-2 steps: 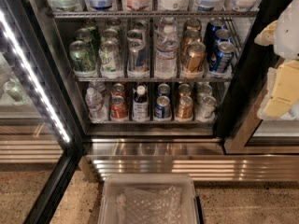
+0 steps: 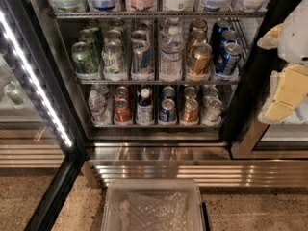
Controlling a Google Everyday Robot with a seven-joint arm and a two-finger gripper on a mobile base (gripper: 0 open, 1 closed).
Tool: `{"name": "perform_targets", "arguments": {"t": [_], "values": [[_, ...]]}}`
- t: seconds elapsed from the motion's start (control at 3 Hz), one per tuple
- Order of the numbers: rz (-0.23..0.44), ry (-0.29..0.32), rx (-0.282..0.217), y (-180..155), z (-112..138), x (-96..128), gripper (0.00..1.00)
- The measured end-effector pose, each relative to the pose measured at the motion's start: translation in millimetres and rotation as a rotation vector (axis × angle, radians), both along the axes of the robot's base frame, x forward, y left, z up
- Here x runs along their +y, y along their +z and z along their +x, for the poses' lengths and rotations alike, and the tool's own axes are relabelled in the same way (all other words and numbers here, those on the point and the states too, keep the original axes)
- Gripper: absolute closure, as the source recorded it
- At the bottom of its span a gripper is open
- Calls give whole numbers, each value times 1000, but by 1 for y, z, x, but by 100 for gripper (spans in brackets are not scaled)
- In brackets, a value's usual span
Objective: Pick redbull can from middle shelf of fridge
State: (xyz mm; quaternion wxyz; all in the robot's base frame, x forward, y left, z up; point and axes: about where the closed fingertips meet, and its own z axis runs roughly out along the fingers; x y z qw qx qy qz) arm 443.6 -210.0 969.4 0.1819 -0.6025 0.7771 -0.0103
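Note:
The redbull can (image 2: 141, 57) is slim, blue and silver with a shiny top. It stands at the front of the third lane on the middle shelf (image 2: 159, 81) of the fridge (image 2: 243, 109), with more such cans behind it. To its left are green cans, and to its right a water bottle (image 2: 171, 54), gold cans (image 2: 198, 59) and dark blue cans (image 2: 226, 57). My gripper (image 2: 281, 66) is at the right edge, outside the fridge and level with the middle shelf. Its cream fingers (image 2: 284, 95) are apart and empty, well right of the can.
The top shelf (image 2: 159, 14) holds drink cans. The bottom shelf (image 2: 154, 125) holds short cans and small bottles. The open glass door with its white LED strip (image 2: 33, 76) stands at the left. A clear plastic bin (image 2: 154, 206) sits on the floor below the fridge.

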Motion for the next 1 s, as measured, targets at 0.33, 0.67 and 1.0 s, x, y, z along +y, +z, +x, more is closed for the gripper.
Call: {"name": "perform_targets", "arguments": {"t": [0.33, 0.67, 1.0], "values": [[163, 12, 20, -32, 27, 29, 0], [345, 68, 17, -47, 61, 80, 0], [470, 124, 21, -50, 84, 131, 0]]}}
